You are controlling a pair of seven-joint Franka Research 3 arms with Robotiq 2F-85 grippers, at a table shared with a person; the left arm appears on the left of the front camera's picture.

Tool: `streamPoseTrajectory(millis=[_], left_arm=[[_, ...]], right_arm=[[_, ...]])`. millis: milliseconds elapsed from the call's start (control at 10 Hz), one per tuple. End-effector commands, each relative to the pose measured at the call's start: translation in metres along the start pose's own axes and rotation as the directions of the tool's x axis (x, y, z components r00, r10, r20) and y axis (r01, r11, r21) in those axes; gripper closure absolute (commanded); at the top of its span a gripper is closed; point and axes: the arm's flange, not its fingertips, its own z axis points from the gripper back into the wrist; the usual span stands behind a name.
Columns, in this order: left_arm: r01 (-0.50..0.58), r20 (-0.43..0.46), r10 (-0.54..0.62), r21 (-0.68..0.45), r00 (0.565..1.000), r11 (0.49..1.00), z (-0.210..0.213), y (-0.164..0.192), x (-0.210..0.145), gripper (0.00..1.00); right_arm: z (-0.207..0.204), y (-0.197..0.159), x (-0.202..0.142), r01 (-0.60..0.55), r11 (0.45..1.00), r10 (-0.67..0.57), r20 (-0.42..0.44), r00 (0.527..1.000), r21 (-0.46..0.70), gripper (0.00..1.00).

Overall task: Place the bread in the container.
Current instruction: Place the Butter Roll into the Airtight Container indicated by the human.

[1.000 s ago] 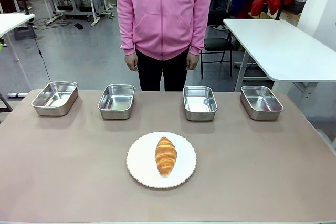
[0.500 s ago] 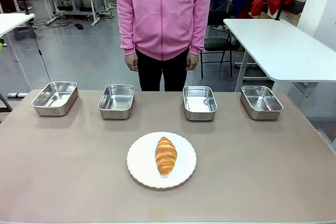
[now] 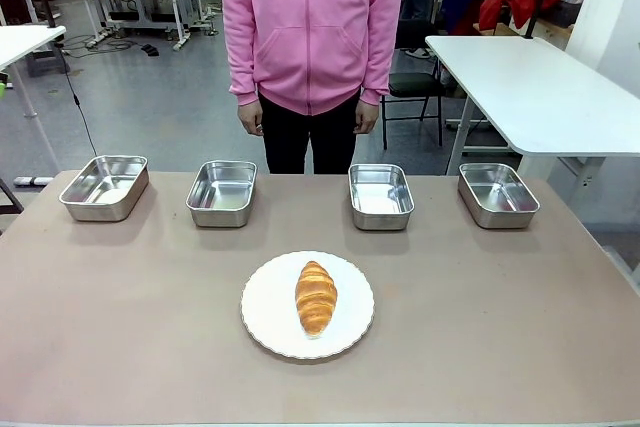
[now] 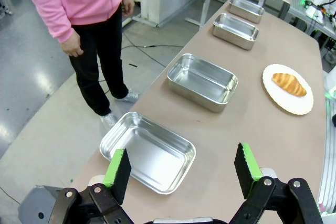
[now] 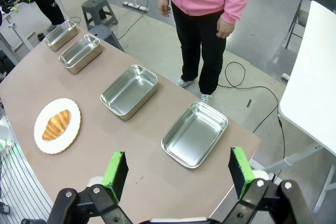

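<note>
Left gripper (image 4: 181, 161) and right gripper (image 5: 177, 163) gape wide — bread (image 3: 316, 296) lies on plate (image 3: 265, 314), four containers (image 3: 381, 195) beyond.

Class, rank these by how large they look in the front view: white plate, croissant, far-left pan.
1. plate
2. far-left pan, though it sits farther from the camera
3. croissant

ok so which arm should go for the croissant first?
Left, marginally. The left gripper by the leftmost pan and the right gripper by the rightmost pan both stand open and empty; the croissant on its plate lies near mid-table, a shade to the left.
</note>
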Motion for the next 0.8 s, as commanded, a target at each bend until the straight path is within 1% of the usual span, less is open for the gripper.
streamPoseTrajectory(millis=[0,700], left_arm=[[0.016,0.001,-0.016,-0.002,1.0,1.0,0.0004,-0.002,0.0005,0.0],[0.016,0.001,-0.016,-0.002,1.0,1.0,0.0004,-0.002,0.0005,0.0]], right_arm=[[-0.0006,-0.0013,0.002,-0.017,1.0,0.017,0.023,1.0,0.007,0.0],[-0.0006,-0.0013,0.002,-0.017,1.0,0.017,0.023,1.0,0.007,0.0]])
